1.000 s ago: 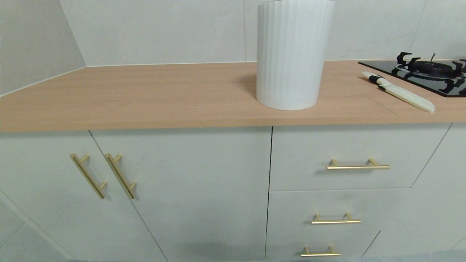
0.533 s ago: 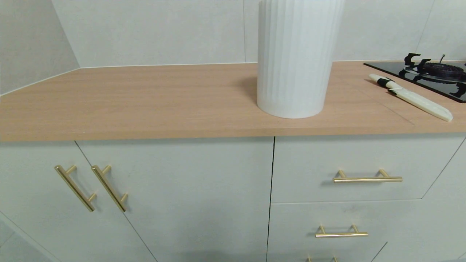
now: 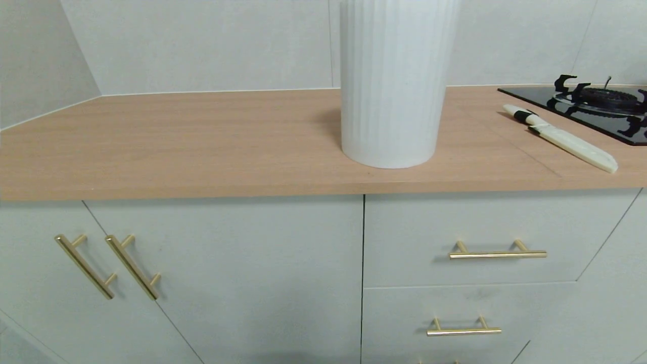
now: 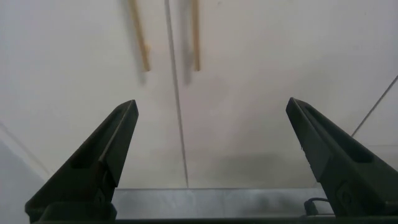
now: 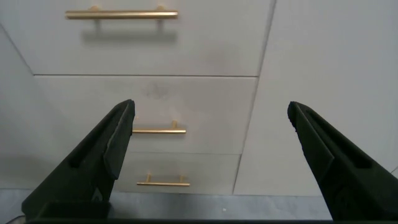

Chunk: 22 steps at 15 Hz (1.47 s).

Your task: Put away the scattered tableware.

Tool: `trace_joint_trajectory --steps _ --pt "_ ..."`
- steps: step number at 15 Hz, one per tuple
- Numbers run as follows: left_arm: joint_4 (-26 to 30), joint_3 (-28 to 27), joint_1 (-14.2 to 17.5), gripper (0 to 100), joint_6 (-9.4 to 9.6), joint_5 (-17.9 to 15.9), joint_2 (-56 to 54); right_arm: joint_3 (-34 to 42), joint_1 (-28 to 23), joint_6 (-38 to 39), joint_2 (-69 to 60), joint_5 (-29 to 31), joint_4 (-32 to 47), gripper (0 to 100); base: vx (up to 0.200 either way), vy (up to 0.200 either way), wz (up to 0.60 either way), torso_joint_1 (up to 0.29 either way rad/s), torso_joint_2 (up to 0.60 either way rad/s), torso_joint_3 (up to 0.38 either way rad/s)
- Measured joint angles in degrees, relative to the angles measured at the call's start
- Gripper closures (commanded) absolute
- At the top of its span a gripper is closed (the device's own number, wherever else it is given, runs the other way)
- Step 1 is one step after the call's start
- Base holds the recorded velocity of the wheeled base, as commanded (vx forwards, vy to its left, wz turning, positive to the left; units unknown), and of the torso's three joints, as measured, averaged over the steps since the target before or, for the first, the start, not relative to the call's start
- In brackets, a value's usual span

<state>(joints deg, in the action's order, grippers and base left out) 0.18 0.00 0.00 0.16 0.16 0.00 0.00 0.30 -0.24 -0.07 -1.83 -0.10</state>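
A cream-white knife [image 3: 561, 137] with a black band near its handle lies on the wooden counter [image 3: 202, 141] at the right, beside the hob. A tall white ribbed container [image 3: 393, 81] stands on the counter near its front edge, left of the knife. My left gripper [image 4: 211, 112] is open and faces the cabinet doors with two gold handles [image 4: 168, 34], low in front of the cupboard. My right gripper [image 5: 211, 112] is open too and faces the drawer fronts [image 5: 155, 106], holding nothing.
A black glass hob with a burner grate [image 3: 596, 101] sits at the counter's far right. Below the counter are two cabinet doors with slanted gold handles [image 3: 106, 265] and a stack of drawers with gold bar handles [image 3: 498, 253]. Tiled wall behind.
The head view has shifted: the counter and cupboards now sit lower and further left in the picture. Nothing on the counter has moved on its own.
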Motion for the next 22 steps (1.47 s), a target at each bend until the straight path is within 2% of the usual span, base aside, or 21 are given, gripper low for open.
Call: trace_joint_trajectory --steps 1,22 --pt "0.0 0.0 0.0 0 0.05 0.0 0.0 0.0 0.0 0.0 0.0 0.0 0.0 0 0.0 -0.2 0.0 0.002 0.0 0.012" --pt "0.0 0.0 0.0 0 -0.06 0.0 0.0 0.0 -0.1 -0.2 0.0 0.0 -0.1 0 0.0 0.0 0.0 0.0 0.0 0.0"
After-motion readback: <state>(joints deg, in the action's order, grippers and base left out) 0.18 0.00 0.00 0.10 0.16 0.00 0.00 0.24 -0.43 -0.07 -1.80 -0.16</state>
